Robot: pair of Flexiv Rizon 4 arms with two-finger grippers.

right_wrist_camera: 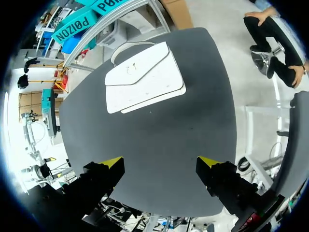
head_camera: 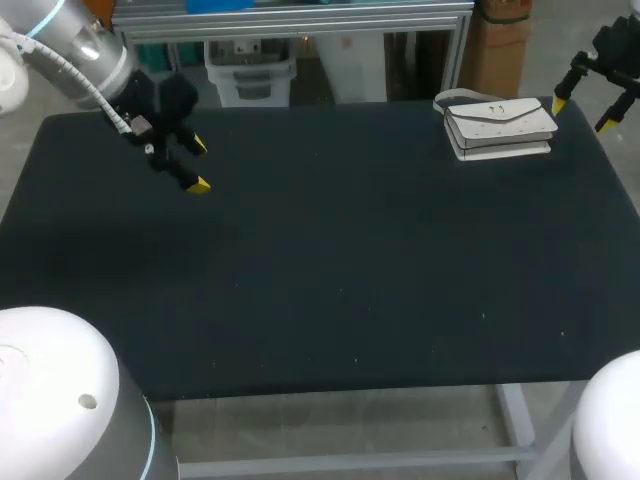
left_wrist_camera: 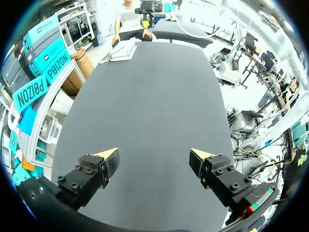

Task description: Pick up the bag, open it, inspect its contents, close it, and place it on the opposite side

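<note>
Currently the left gripper (head_camera: 198, 164) is spread wide, with nothing between its 2 yellow tips, hovering over the far-left part of the black table (head_camera: 330, 260). The right gripper (head_camera: 581, 114) is likewise released and empty. It hangs at the table's far-right corner, just beside the bag (head_camera: 498, 127), not touching it. The bag is white, flap down, lying flat near that far-right corner, strap looped out on the side away from the right gripper. In the right wrist view the bag sits ahead of the fingers, apart from them. The left gripper is well apart from the bag, across the table.
</note>
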